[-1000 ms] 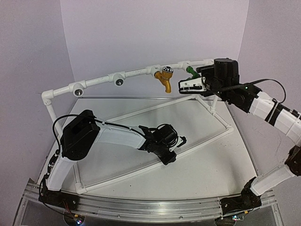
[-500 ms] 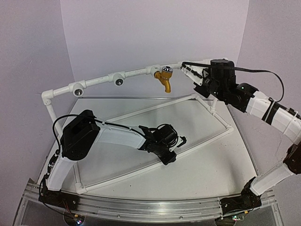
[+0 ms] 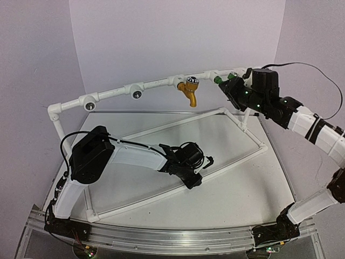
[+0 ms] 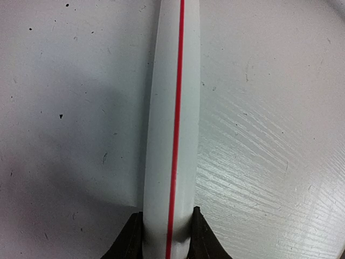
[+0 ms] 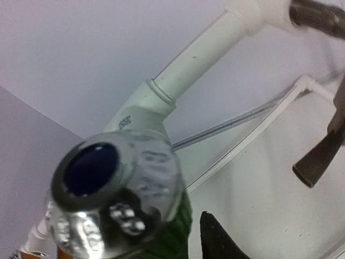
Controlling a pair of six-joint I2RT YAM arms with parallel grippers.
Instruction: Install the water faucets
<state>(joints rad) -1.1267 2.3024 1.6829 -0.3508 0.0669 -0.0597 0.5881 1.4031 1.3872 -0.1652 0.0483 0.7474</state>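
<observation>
the left arm (image 3: 135, 155) lies low, stretched across the worktop (image 3: 242, 183). the left fingers (image 4: 129, 244) are clamped on a red-striped bar of the white pipe frame (image 4: 161, 135). the right arm (image 3: 304, 118) is raised, elbow bent, wrist up at the frame's top rail. the right fingers (image 5: 215, 240) are closed around the green faucet (image 5: 129, 205), which sits at a rail fitting. the mustard-yellow faucet (image 3: 188, 90) hangs from the rail further left.
</observation>
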